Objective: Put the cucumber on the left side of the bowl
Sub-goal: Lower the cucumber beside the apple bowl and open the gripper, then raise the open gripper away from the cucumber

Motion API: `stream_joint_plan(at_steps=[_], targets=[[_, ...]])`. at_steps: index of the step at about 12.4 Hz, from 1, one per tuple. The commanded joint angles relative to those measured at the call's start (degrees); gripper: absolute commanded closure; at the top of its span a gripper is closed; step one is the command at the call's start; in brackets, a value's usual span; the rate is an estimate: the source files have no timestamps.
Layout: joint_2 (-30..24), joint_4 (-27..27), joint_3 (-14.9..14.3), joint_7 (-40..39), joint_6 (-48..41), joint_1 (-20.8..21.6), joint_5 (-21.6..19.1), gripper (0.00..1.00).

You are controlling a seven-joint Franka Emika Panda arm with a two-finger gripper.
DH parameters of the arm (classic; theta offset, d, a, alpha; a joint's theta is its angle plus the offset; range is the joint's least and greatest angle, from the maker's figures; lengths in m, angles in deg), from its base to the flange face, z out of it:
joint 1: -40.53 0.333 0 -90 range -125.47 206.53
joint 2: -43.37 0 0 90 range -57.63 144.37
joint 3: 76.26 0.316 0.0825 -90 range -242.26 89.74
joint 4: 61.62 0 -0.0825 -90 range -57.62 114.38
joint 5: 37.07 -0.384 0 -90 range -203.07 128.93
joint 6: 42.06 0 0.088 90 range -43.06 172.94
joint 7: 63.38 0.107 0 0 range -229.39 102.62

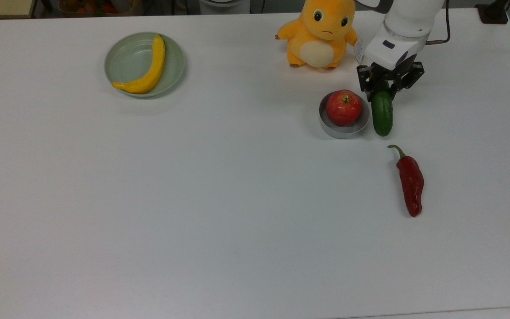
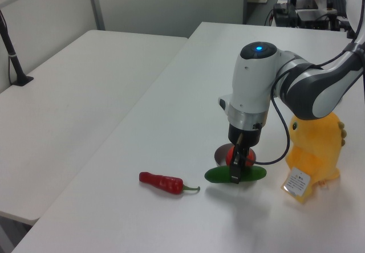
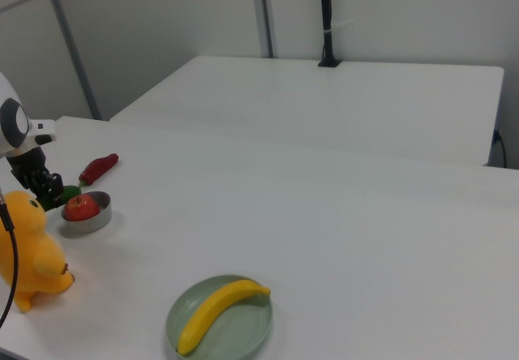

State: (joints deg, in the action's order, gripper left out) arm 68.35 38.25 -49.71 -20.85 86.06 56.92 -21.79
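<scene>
On my screens the white table [image 1: 219,212] carries a pale green dish [image 1: 127,66] with a banana [image 1: 146,68], an orange plush toy [image 1: 319,33] and a red chili [image 1: 411,184]. I see the gripper [image 1: 383,86] clamped around the middle of the cucumber [image 1: 382,117], which lies just beside the bowl [image 1: 341,129] on the top view's right, close to its wall. The bowl holds a red apple [image 1: 343,107], and in the left view the cucumber [image 2: 219,175] sits in front of it, low at the tabletop
</scene>
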Motion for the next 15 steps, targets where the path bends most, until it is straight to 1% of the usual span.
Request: stream_joint_plan(at_steps=[1, 2, 3, 4, 7, 10, 11, 13, 14, 15], targets=[[0.07, -0.38, -0.45, 1.24, 0.64, 0.75, 1.24, 0.27], [0.07, -0.38, -0.54, 1.15, 0.64, 0.75, 1.24, 0.12], [0.07, -0.47, -0.54, 1.15, 0.64, 0.75, 1.33, 0.03], [0.07, -0.55, -0.54, 1.15, 0.64, 0.67, 1.33, 0.00], [-0.20, -0.73, -0.54, 1.24, 0.47, 0.23, 1.24, 0.00], [-3.35, -1.52, -1.32, 0.36, -0.32, -1.52, 1.15, 0.00], [-4.84, -1.52, -1.85, -1.99, -0.76, -2.05, 0.63, 0.00], [-6.52, -3.09, -4.83, -6.21, -5.31, -2.06, 0.19, 0.00], [-7.14, -3.45, -5.45, -6.93, -7.68, -2.15, 0.10, 0.00], [-8.01, -3.72, -6.33, -7.28, -10.31, -3.37, 0.19, 0.00]])
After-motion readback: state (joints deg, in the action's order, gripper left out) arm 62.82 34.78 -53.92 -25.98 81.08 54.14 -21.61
